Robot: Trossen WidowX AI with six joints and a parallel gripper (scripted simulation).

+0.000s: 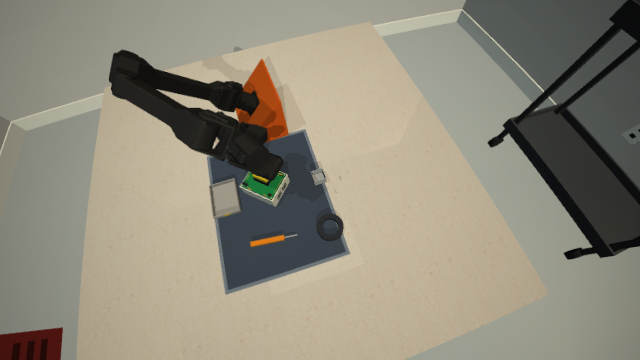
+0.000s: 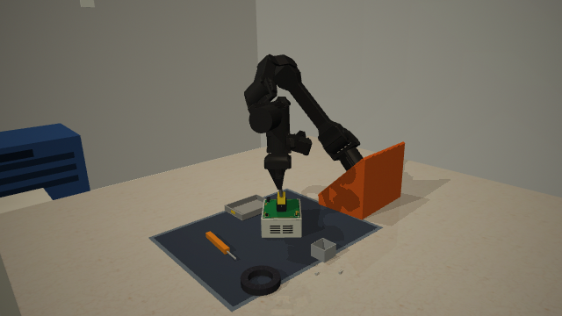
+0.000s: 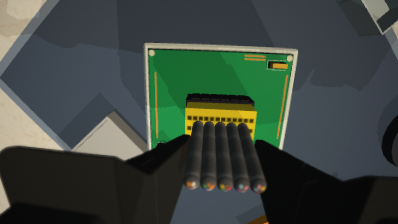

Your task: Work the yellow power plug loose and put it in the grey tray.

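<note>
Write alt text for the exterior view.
A black robot arm's gripper is shut on a yellow plug at its black socket on a green circuit board. Around it on a dark mat are a grey tray, an orange-handled screwdriver, a black ring and a small grey box.

5 dark cables (image 3: 221, 155) overlap the yellow plug (image 3: 220, 114).

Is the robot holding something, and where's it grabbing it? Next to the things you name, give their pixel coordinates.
Yes, the gripper (image 2: 281, 190) (image 3: 222, 145) is holding the yellow plug (image 2: 281, 199) (image 3: 220, 112) by the two ends of its upper part.
</note>
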